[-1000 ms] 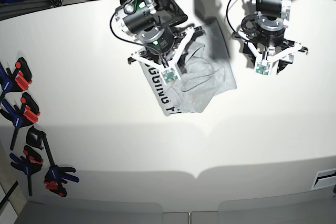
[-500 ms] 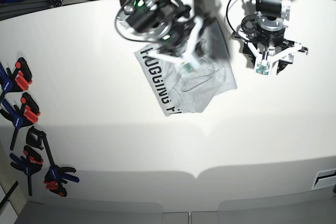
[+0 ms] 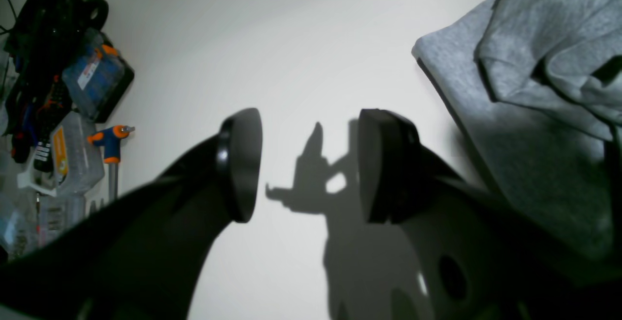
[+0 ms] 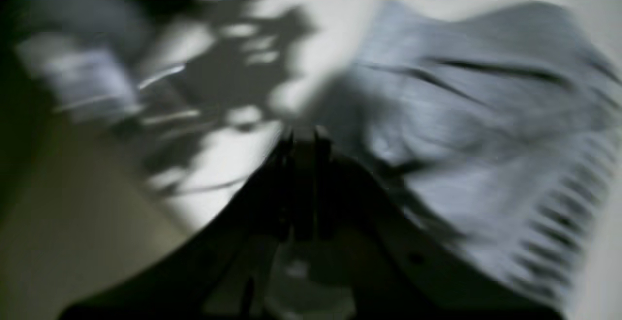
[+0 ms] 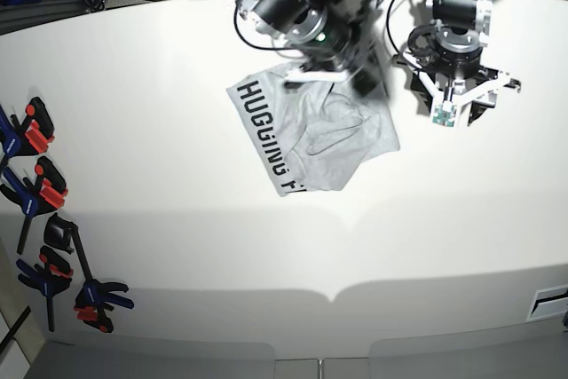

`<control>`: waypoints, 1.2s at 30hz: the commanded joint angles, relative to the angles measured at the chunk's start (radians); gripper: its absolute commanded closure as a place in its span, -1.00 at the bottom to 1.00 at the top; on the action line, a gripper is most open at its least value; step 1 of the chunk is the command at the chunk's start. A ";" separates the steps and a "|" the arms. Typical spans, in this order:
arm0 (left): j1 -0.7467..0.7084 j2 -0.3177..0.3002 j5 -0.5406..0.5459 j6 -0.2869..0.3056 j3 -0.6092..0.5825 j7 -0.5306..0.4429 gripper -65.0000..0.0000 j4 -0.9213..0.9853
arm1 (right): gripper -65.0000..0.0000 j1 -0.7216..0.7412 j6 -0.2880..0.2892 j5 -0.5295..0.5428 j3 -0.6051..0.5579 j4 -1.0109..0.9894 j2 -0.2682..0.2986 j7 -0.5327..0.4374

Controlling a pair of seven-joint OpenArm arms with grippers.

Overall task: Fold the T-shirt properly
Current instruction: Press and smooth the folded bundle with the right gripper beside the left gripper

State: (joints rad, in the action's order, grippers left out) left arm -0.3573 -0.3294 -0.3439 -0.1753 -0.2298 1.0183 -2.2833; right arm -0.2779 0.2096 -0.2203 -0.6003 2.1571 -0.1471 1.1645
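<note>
The grey T-shirt (image 5: 319, 135) lies as a folded, wrinkled bundle on the white table (image 5: 177, 246), with black lettering along its left edge. In the right wrist view the T-shirt (image 4: 461, 135) is a blur. My right gripper (image 4: 303, 140) is shut with nothing seen between its fingers, and it hovers over the shirt's far right corner (image 5: 359, 77). My left gripper (image 3: 308, 164) is open and empty above bare table, just right of the shirt (image 3: 525, 115). In the base view the left gripper (image 5: 466, 111) stands apart from the cloth.
Several blue, red and black clamps (image 5: 35, 193) lie along the table's left edge. Toolboxes (image 3: 92, 81) and an orange-handled screwdriver (image 3: 111, 140) sit at the table's right side. Cables and gear line the back.
My right arm has swung up and to the right off the shirt's left part, uncovering the lettering. The shirt and the left arm have stayed put.
</note>
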 commanded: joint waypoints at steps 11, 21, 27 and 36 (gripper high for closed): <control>0.005 -0.006 0.224 0.183 0.002 -0.025 0.09 -0.018 | 1.00 0.014 -0.138 -0.200 -0.001 0.023 -0.010 -0.039; 0.005 -0.006 0.233 0.185 0.002 -0.040 0.09 -0.018 | 0.04 0.014 -0.277 -0.267 0.000 0.025 -0.010 -0.005; 0.005 -0.006 0.232 0.200 0.002 -0.039 0.09 -0.018 | 0.04 0.014 -0.291 -0.140 0.000 0.024 -0.010 -0.053; 0.005 -0.006 0.230 0.207 0.002 -0.039 0.09 -0.018 | 0.05 0.014 -0.349 -0.124 0.000 -0.037 -0.010 -0.094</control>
State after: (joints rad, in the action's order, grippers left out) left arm -0.3569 -0.3305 -0.1081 0.0315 -0.2298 0.9958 -2.2833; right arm -0.2684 -0.1322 -0.3340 -0.5964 2.1086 -0.1467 1.0908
